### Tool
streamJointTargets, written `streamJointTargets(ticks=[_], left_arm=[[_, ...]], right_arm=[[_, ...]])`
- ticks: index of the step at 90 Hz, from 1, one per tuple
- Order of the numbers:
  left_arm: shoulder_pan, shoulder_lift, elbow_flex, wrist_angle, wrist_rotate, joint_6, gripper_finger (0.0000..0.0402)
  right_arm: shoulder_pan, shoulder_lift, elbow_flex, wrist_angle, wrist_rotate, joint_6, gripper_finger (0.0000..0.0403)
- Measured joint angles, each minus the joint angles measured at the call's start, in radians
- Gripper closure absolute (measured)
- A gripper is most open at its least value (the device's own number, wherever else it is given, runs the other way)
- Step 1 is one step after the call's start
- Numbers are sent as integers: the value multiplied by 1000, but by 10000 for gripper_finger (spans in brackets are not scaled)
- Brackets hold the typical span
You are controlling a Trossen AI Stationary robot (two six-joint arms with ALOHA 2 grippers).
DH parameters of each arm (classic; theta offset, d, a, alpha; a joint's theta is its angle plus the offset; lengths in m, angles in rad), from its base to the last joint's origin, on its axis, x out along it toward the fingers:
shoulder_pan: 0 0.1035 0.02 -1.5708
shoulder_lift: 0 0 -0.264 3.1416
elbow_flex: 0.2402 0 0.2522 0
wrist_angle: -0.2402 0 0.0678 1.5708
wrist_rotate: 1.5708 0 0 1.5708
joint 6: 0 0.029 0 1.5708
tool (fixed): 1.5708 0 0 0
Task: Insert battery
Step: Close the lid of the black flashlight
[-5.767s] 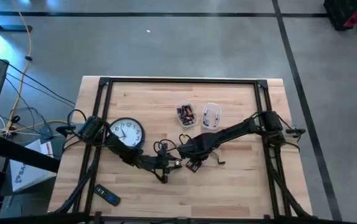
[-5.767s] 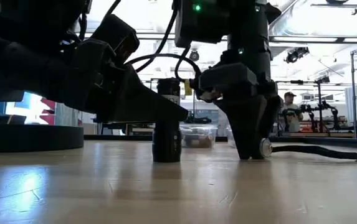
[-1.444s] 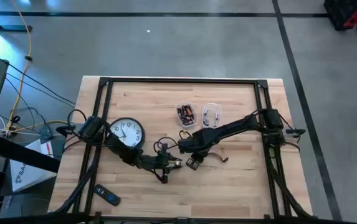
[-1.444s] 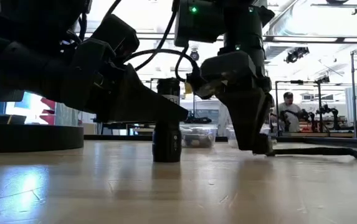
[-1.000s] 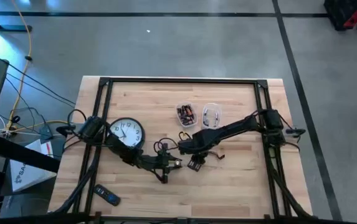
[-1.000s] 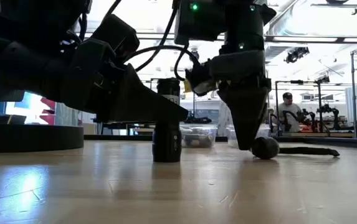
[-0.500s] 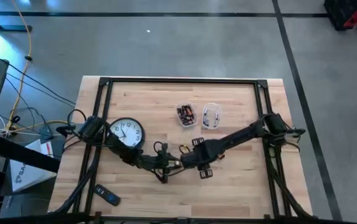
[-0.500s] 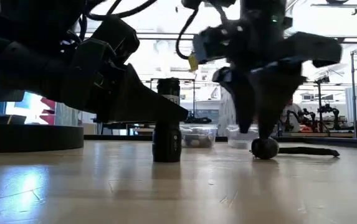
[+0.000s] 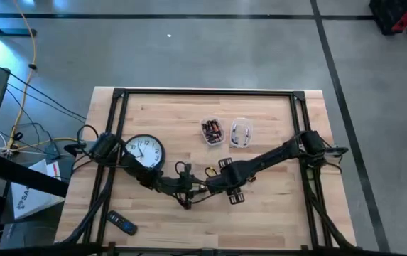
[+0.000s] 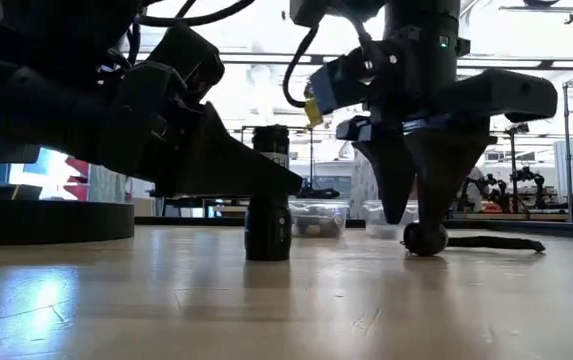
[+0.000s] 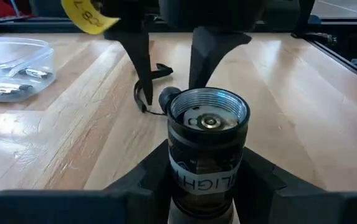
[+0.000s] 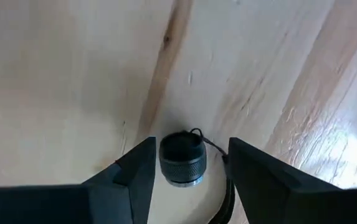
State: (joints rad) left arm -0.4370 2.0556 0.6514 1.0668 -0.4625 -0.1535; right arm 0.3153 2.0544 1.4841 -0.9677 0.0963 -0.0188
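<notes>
Flashlight (image 11: pixel 207 152) pinched upright in left jaws; right jaws spread over end cap (image 12: pixel 182 158).

The black flashlight body (image 11: pixel 207 155) stands upright at lower centre of the frame, its open top showing a battery (image 11: pixel 208 122) inside. Its ribbed cap (image 12: pixel 182 159) lies on the desk just beyond.

floor: grey concrete (image 9: pixel 210 50), dark seams | ceiling: bright lights (image 10: pixel 236 20)
</notes>
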Motion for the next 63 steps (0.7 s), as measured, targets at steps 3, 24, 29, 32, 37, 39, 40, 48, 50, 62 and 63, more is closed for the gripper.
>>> streamJointTargets(ticks=[3, 24, 29, 32, 37, 39, 40, 48, 50, 62, 63], left_arm=[[0, 0, 0, 0, 0, 0, 298], [0, 0, 0, 0, 0, 0, 298], [0, 0, 0, -1, 0, 0, 298], [0, 0, 0, 0, 0, 0, 298], [0, 0, 0, 0, 0, 0, 298], [0, 0, 0, 0, 0, 0, 298], [0, 0, 0, 0, 0, 0, 298], [0, 0, 0, 0, 0, 0, 298], [0, 0, 0, 0, 0, 0, 298], [0, 0, 0, 0, 0, 0, 298], [0, 0, 0, 0, 0, 0, 298]], right_arm=[[0, 1, 0, -1, 0, -10, 239], [0, 2, -1, -4, -1, -27, 242], [0, 2, -6, 5, -1, -32, 242], [0, 2, -14, 12, -3, -31, 242], [0, 2, -26, 13, -12, -29, 242], [0, 2, -32, 15, -18, -26, 242], [0, 2, -34, 18, -21, -25, 242], [1, 2, -54, 52, -42, -19, 242], [2, 2, -56, 57, -43, -12, 242], [2, 2, -58, 75, -42, -8, 242], [2, 2, -58, 75, -42, -8, 242]])
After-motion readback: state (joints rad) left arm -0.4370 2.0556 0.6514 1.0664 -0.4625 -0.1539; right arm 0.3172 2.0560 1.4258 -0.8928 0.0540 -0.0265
